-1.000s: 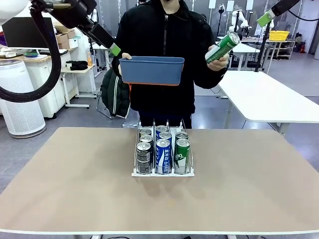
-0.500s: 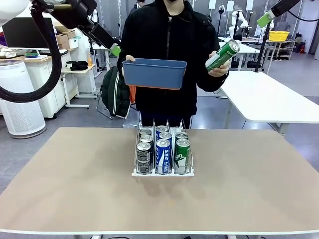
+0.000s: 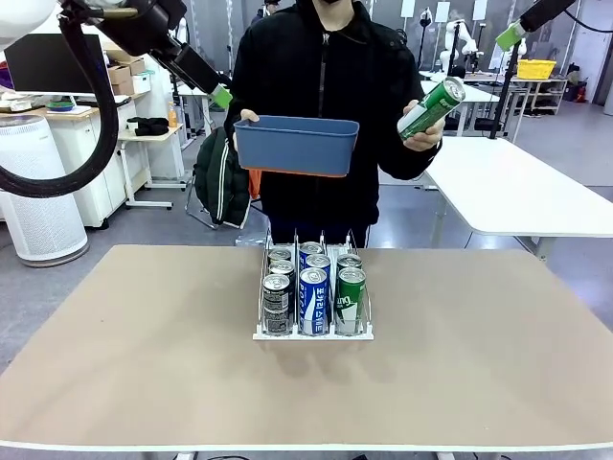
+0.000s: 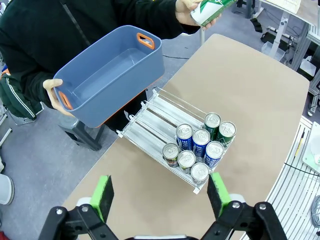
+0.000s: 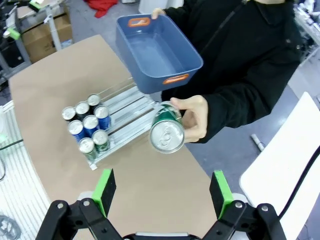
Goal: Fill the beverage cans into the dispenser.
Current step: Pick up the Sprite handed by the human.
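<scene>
The dispenser [image 3: 312,334] stands mid-table with several beverage cans in its three lanes: black-grey [image 3: 276,305] on the left, blue [image 3: 313,299] in the middle, green [image 3: 351,299] on the right. Across the table a person holds one more green can [image 3: 431,106] tilted in one hand. My left gripper [image 3: 221,96] hangs high at the upper left, open and holding nothing. Its wrist view looks down on the dispenser [image 4: 150,122] and cans [image 4: 200,148] between wide-apart fingers [image 4: 104,195]. My right gripper [image 3: 510,36] is high at the upper right, open [image 5: 162,192], above the held green can [image 5: 167,131].
The person's other hand holds a blue plastic tub [image 3: 295,146] with orange handles [image 4: 112,75], nothing inside it [image 5: 155,52]. The tan tabletop [image 3: 144,364] spreads wide on both sides of the dispenser. A white table [image 3: 517,192] stands behind at the right.
The person has shifted the blue tub slightly right and lowered the green can a little. Only my right arm has moved, slightly.
</scene>
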You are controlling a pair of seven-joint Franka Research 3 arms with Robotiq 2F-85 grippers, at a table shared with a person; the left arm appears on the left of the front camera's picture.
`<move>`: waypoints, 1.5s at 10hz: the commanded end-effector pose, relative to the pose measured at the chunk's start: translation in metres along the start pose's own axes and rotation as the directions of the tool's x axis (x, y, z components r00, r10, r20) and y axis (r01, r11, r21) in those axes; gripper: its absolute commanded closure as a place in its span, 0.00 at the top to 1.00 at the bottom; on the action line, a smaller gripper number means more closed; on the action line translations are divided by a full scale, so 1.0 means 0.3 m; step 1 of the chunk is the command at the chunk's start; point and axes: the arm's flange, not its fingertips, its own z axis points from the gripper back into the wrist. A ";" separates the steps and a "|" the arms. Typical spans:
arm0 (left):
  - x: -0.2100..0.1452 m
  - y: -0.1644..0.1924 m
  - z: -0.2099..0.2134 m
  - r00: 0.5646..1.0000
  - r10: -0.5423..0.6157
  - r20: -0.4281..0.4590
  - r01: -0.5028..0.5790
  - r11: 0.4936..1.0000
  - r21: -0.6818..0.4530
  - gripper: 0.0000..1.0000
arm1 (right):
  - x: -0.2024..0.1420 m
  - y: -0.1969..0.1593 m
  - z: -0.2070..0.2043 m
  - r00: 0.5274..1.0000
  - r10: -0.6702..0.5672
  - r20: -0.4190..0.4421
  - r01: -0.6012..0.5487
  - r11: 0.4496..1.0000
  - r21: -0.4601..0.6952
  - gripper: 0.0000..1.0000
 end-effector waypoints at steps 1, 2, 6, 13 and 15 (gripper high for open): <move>0.000 -0.001 0.000 1.000 -0.002 0.000 0.002 1.000 0.001 1.00 | 0.003 0.012 -0.056 0.999 -0.010 -0.040 0.009 1.000 -0.029 1.00; 0.000 -0.001 0.000 1.000 -0.002 0.000 0.002 1.000 0.001 1.00 | 0.006 0.014 -0.076 0.999 -0.004 -0.053 0.003 1.000 -0.028 1.00; 0.000 -0.001 0.000 1.000 -0.002 0.000 0.002 1.000 0.001 1.00 | 0.054 -0.016 -0.202 0.997 -0.051 -0.052 0.049 0.998 -0.050 1.00; 0.000 -0.001 0.000 1.000 -0.002 0.000 0.002 1.000 0.001 1.00 | 0.037 -0.060 -0.352 0.990 -0.103 -0.096 0.108 0.993 0.048 1.00; 0.000 -0.001 0.000 1.000 -0.002 0.000 0.002 1.000 0.001 1.00 | 0.024 -0.081 -0.375 0.988 -0.120 -0.102 0.130 0.987 0.094 1.00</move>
